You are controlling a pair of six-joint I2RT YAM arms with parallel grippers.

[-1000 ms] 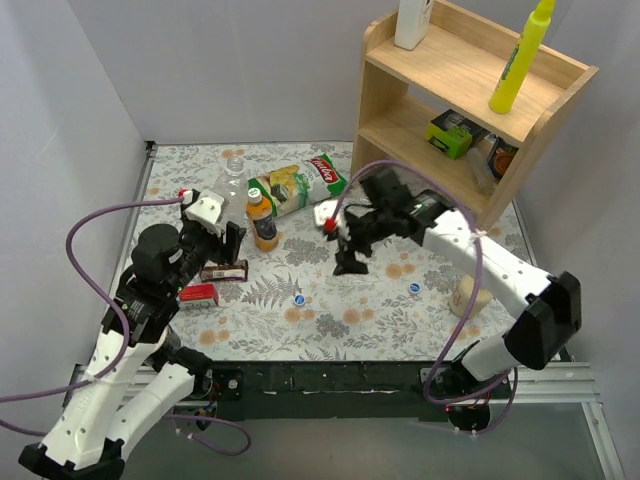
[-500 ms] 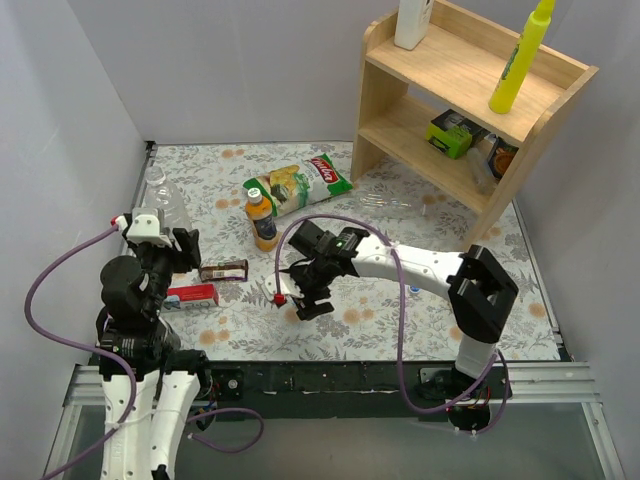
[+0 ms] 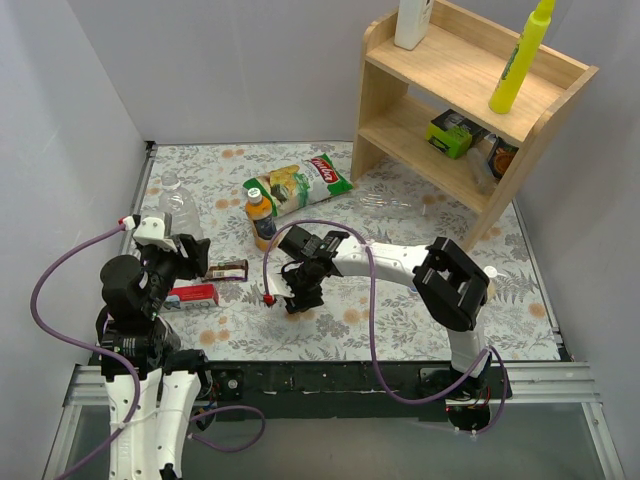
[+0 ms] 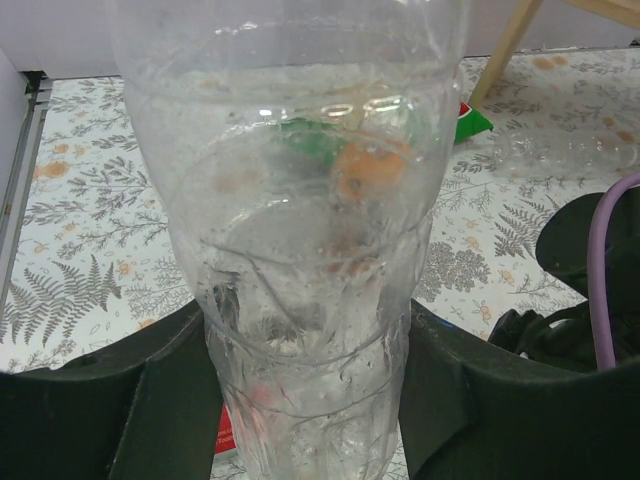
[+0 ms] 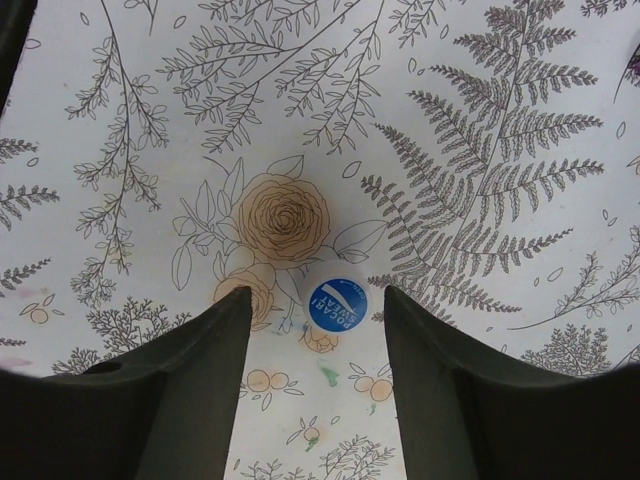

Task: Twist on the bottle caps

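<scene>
Fingers spread, the right gripper [image 5: 314, 300] hangs tilted over a blue cap [image 5: 337, 305] lying flat between its jaws, while the left gripper [image 4: 305, 345], farther off, clamps a clear bottle [image 4: 300, 200] upright.

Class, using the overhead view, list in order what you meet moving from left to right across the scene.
From the left: upright clear bottle → small orange bottle → right gripper, jaws apart over a blue cap → clear bottle lying on its side → yellow bottle on the shelf.
</scene>
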